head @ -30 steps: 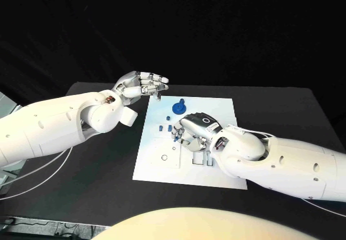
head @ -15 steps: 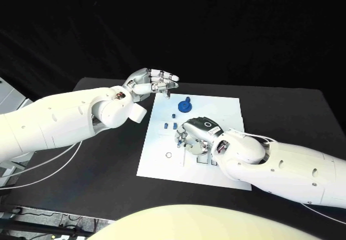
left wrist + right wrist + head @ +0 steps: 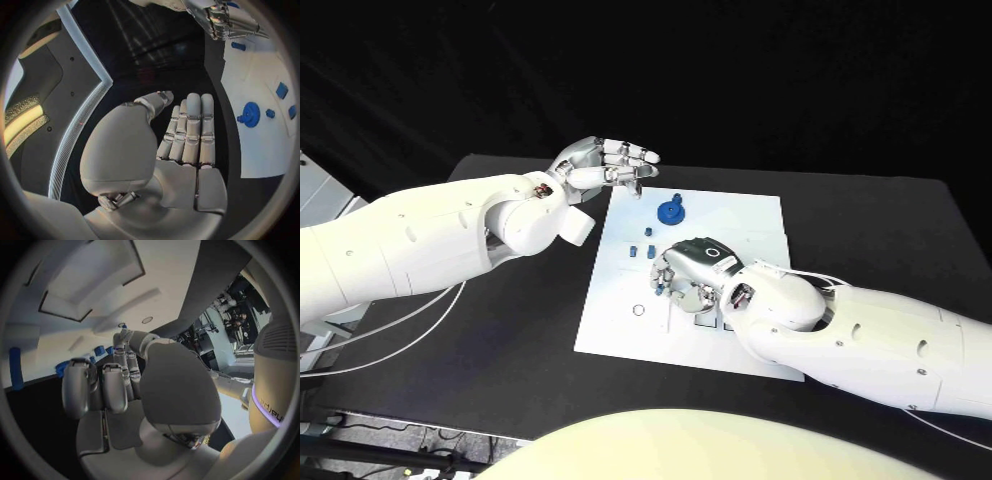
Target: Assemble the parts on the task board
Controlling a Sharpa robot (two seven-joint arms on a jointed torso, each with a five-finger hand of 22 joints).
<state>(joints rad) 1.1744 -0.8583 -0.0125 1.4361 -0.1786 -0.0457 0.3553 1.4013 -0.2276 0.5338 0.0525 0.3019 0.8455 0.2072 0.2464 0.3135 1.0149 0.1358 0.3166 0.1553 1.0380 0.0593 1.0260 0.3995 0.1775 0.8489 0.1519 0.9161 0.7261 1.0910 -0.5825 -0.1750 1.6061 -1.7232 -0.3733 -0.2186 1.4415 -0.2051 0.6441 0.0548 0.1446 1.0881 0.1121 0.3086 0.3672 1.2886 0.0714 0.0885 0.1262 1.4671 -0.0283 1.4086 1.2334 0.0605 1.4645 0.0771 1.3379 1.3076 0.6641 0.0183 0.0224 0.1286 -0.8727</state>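
Since the right hand [image 3: 687, 268] sits curled low over the small blue pieces [image 3: 643, 249] mid-board [image 3: 747, 215], can't tell if it's gripping one; it could knock them. Left hand [image 3: 606, 166] hovers empty, fingers apart, near the blue gear [image 3: 671, 211].

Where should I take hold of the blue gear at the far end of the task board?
Probably from above, by the raised hub of the blue gear. It lies flat on the task board, so its toothed rim offers little to pinch. The left hand is nearest and holds nothing.
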